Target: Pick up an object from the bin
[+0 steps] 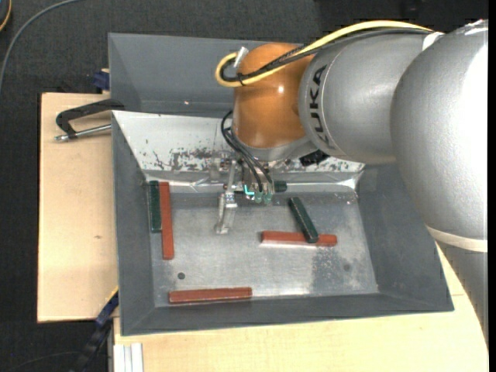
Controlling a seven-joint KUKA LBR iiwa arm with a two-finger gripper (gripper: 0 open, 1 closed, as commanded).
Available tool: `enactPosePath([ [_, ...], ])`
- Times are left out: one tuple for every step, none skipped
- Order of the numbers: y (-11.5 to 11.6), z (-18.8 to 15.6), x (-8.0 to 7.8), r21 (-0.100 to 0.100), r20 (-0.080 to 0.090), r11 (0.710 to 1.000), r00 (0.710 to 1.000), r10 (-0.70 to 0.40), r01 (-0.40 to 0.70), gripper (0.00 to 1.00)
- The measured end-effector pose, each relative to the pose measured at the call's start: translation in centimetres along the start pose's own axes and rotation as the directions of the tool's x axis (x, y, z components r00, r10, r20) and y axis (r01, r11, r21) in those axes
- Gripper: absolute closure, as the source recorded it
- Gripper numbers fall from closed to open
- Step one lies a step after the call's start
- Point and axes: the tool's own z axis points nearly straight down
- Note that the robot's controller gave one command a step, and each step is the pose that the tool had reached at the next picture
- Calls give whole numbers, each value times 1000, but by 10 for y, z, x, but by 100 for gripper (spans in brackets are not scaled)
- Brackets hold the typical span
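Landmark: I take the gripper (226, 217) as my reference. It sits low in the grey bin (403, 285), close to the back wall, over bare floor.
Claw: from my screen I cannot tell how wide it stands or whether it has hold of anything.
Wrist: the orange cover (267, 99) sits behind the gripper toward the back wall, and a yellow cable (349, 33) runs from it along the arm to the view's right.
Nearest candidate: a short dark green bar (302, 218) lies slantwise near the gripper, on its right in the view.
Under it: a red bar (279, 239) lies right of the gripper and a little toward the front. The green bar's lower end lies across it.
Left pair: a second green bar (155, 208) and a long red-brown bar (167, 235) lie side by side, well to the gripper's left by the bin's left wall.
Front: a flat red-brown strip (209, 294) lies along the front wall, well apart from the gripper.
Speck: a small dark dot (181, 277) sits on the floor, left of and in front of the gripper.
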Motion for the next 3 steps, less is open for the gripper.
enactPosePath([
  [-29,-52,37,1,9,996,996,-87,87,0],
  [-83,-43,49,1,8,984,984,-180,180,0],
  [-129,59,64,3,6,886,886,-463,463,0],
])
